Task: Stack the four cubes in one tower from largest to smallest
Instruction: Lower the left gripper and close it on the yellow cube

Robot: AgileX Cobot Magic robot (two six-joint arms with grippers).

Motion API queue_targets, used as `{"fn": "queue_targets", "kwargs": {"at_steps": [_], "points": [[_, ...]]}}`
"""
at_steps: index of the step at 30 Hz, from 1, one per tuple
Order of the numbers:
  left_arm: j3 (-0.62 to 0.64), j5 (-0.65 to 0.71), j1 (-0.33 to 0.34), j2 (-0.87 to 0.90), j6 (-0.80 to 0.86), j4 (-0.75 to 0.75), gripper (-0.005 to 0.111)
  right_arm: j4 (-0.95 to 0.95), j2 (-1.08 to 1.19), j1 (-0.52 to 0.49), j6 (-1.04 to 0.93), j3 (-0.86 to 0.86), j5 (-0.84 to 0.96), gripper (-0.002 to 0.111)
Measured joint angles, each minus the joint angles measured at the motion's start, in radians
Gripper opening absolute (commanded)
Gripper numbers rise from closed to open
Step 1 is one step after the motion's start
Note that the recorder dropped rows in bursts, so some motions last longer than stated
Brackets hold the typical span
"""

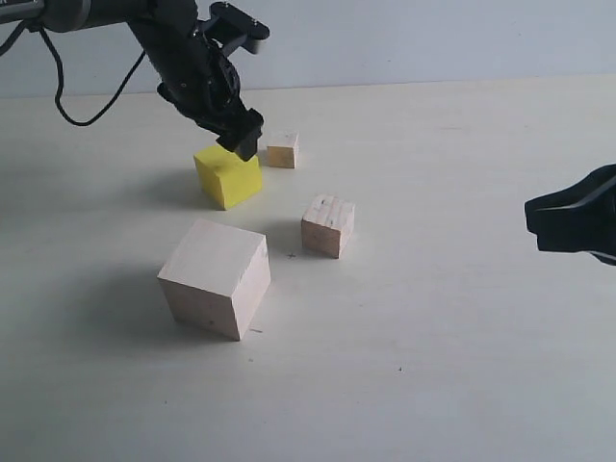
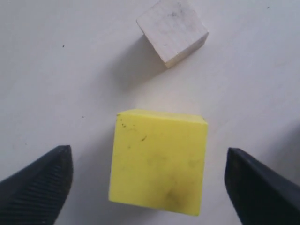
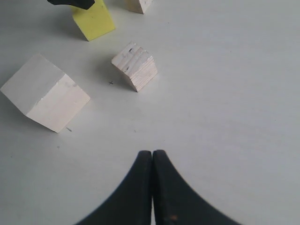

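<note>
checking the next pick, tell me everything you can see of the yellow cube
The yellow cube is a solid-looking block, bright yellow with small dark scuffs on top and crisp edges. It sits flat on the pale table, unstacked. The left tool hovers over it, open, with a finger on either side and a gap at each, so neither touches it. A small pale wood cube lies close by, apart.

No legible text or markings anywhere.
</note>
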Motion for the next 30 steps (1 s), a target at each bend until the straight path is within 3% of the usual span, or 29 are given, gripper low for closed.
{"fn": "queue_targets", "kwargs": {"at_steps": [4,30], "points": [[0.000,0.014,0.000,0.000,0.000,0.006,0.105,0.000,0.000,0.000,0.000,0.000,0.002,0.000],[0.000,-0.007,0.006,0.037,0.127,-0.048,0.105,-0.002,0.000,0.000,0.000,0.000,0.005,0.000]]}}
